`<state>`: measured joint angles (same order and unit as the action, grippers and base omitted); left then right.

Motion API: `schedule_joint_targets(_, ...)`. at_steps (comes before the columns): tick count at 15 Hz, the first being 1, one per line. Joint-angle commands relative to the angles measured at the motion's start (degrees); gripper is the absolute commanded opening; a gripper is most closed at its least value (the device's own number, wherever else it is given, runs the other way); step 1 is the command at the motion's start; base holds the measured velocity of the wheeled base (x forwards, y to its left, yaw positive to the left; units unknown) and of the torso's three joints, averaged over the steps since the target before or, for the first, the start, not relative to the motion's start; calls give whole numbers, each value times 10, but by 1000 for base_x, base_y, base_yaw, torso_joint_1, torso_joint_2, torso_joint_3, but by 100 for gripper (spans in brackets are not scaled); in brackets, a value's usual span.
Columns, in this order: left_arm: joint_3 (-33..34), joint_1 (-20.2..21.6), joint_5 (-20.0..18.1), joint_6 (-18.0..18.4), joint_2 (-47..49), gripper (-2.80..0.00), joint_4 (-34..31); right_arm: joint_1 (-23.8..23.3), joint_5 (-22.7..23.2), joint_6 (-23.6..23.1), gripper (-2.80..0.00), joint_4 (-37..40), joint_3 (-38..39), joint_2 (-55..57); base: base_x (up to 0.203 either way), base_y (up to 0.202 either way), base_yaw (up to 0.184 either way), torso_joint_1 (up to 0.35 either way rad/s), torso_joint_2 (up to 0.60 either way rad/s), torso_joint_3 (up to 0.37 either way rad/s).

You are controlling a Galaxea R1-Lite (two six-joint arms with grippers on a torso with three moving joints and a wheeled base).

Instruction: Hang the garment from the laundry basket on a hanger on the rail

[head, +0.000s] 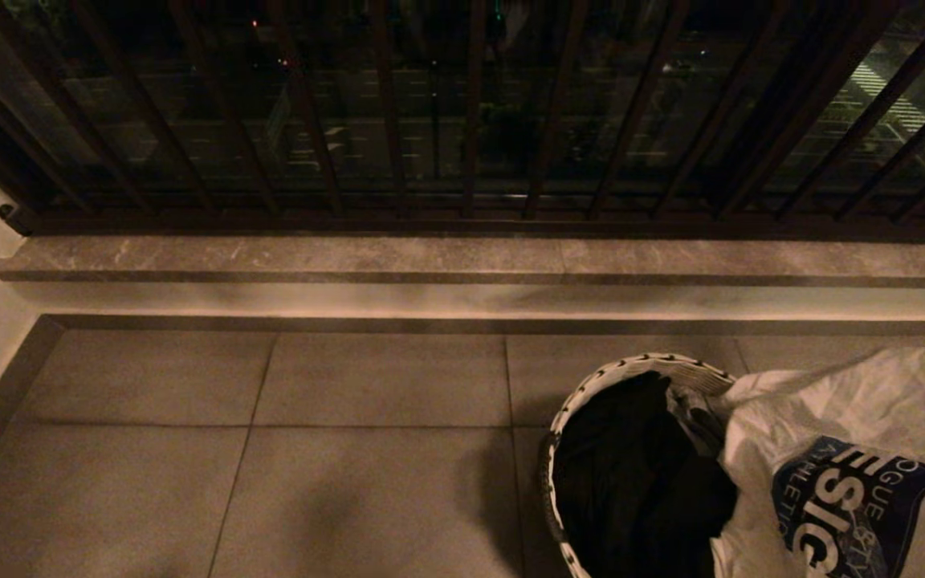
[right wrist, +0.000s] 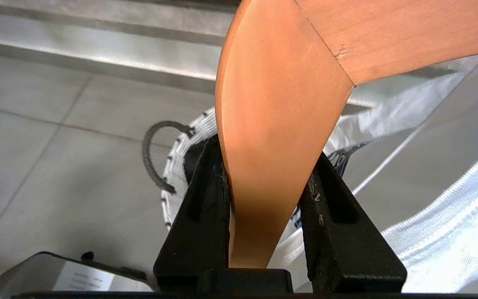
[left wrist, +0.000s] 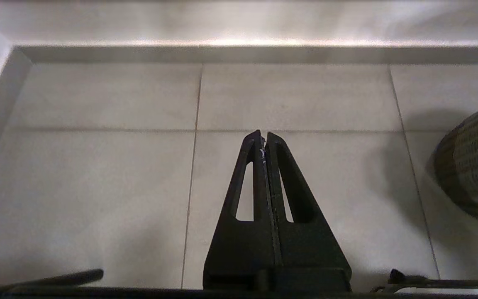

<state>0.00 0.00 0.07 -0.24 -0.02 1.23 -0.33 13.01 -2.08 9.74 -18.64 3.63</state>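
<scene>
Right tool gripping a wooden hanger over the laundry basket

The right tool (right wrist: 264, 166) is clamped on the wooden hanger (right wrist: 280, 104), its fingers partly apart with the wood between them. The white garment (head: 856, 449), with a blue print, hangs just beside the tool and drapes over the laundry basket (head: 591, 393), which stands on the tiled floor (head: 270, 449) and holds dark clothes. The left tool (left wrist: 265, 139) hovers over the floor with fingers pressed together, holding nothing.

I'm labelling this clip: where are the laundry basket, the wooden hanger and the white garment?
laundry basket (head: 627, 367): head view, patterned rim.
wooden hanger (right wrist: 272, 124): right wrist view, broad middle.
white garment (head: 856, 401): head view, plain cloth above print.
</scene>
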Motion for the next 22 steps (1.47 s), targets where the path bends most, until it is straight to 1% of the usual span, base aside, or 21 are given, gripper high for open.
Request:
schedule_joint_targets(1, 4, 0, 0, 0, 0, -280, 0, 0, 2, 0, -280, 11, -10, 6, 0, 0, 0, -2, 2, 207)
schedule_joint_targets(7, 4, 0, 0, 0, 0, -280, 0, 2, 3, 3, -280, 150, -78, -1, 0, 0, 0, 3, 1, 202)
schedule_joint_targets(9, 4, 0, 0, 0, 0, -280, 0, 1, 2, 4, -280, 174, -95, -5, 0, 0, 0, 1, 4, 202)
schedule_joint_targets(12, 4, 0, 0, 0, 0, -280, 0, 1, 4, 3, -280, 172, -87, -25, 0, 0, 0, 0, 2, 203)
schedule_joint_targets(13, 4, 0, 0, 0, 0, -280, 0, 1, 8, 4, -280, 157, -78, -34, 0, 0, 0, 0, 1, 210)
schedule_joint_targets(14, 4, 0, 0, 0, 0, -280, 1, 1, 9, 8, -280, 127, -66, -35, 0, 0, 0, 2, 3, 202)
schedule_joint_targets(16, 4, 0, 0, 0, 0, -280, 1, -1, 7, 31, -280, 61, -42, -34, 0, 0, 0, 6, 1, 198)
schedule_joint_targets(18, 4, 0, 0, 0, 0, -280, 1, 0, 8, 34, -280, 61, -44, -33, 0, 0, 0, -1, 1, 204)
schedule_joint_targets(22, 4, 0, 0, 0, 0, -280, 1, 0, 8, 54, -280, 63, -55, -13, 0, 0, 0, 1, 1, 200)
